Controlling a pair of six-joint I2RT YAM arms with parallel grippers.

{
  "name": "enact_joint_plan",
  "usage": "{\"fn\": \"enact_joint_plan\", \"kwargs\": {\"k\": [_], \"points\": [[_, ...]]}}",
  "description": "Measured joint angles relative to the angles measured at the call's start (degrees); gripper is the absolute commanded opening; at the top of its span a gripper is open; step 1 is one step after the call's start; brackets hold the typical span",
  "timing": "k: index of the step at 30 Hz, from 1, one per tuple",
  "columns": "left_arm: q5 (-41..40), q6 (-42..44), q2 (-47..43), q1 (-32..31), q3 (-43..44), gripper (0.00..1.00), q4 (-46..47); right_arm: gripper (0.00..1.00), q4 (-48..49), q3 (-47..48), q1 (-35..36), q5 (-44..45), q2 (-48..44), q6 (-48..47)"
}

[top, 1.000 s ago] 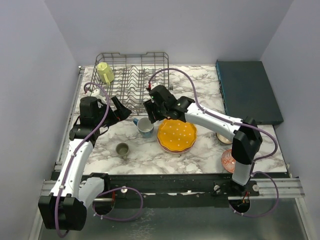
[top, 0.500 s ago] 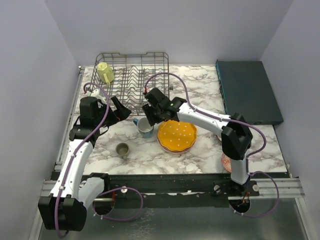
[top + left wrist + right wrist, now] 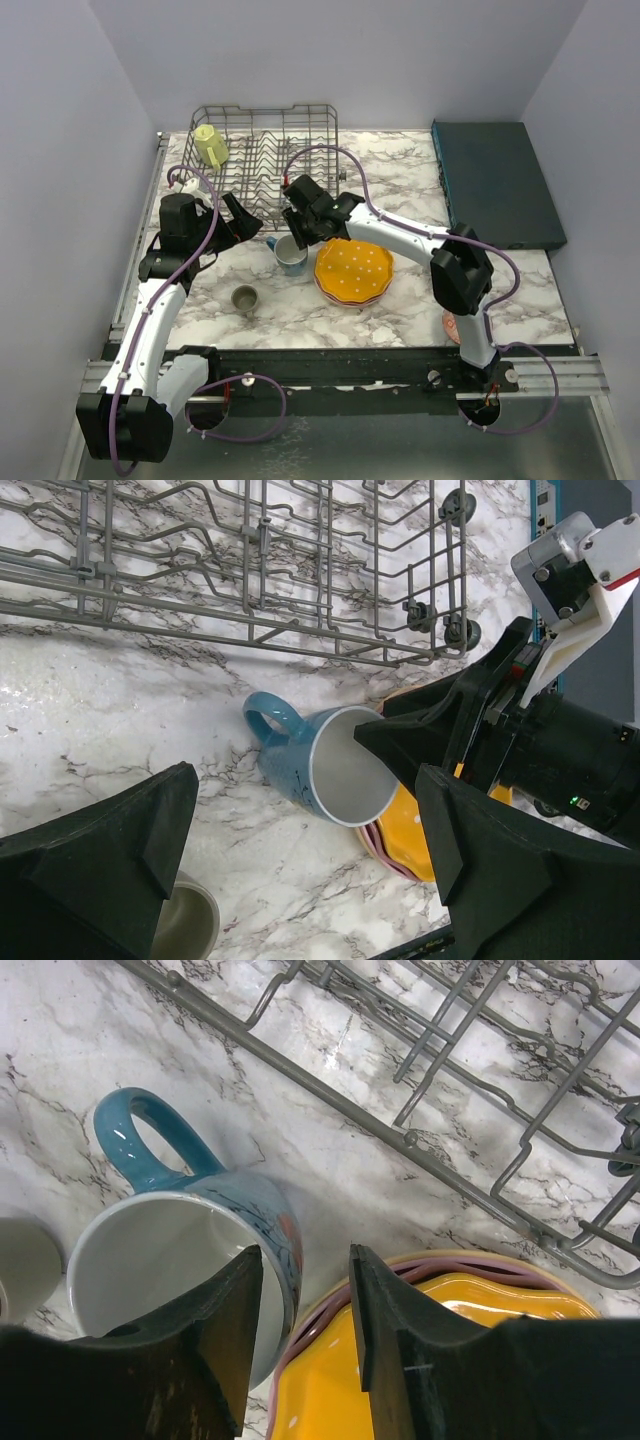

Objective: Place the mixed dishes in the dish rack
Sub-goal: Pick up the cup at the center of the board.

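One marble table (image 3: 400, 170) carries everything. One grey wire dish rack (image 3: 265, 160) sits at its 11 o'clock, and one flat teal box (image 3: 495, 185) at 2 o'clock. Two plates are stacked near the centre, the orange plate (image 3: 353, 272) on the pink plate (image 3: 385, 843), of which only the rim shows. There are three mugs: the yellow mug (image 3: 210, 146) inside the rack's 10 o'clock corner; the blue mug (image 3: 180, 1250) on the marble just at 9 o'clock of the plates; the olive mug (image 3: 244, 298) at 7 o'clock of the blue one. One red-patterned bowl (image 3: 453, 323) peeks out at 5 o'clock, half hidden by the right arm.

The left gripper (image 3: 243, 222) is spread wide and empty, at 10 o'clock of the blue mug. The right gripper (image 3: 305, 1265) straddles that mug's wall, one finger inside and one outside; a gap shows, so it seems not yet clamped.
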Motion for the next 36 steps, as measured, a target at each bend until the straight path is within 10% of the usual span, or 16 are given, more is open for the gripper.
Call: {"fn": "enact_joint_plan", "kwargs": {"k": [9,20,36], "points": [[0.0,0.0,0.0,0.0,0.0,0.99,0.0,0.38,-2.1,2.1,0.0,-0.5,2.3,0.0],[0.0,-0.1,0.0,-0.1,0.0,0.99,0.0,0.00,-3.0,2.1,0.0,-2.2,3.1,0.1],[-0.7,-0.7,1.2,-0.1,0.0,0.99,0.0,0.00,7.5,-10.8,-0.3,-3.3,-3.9,4.2]]}}
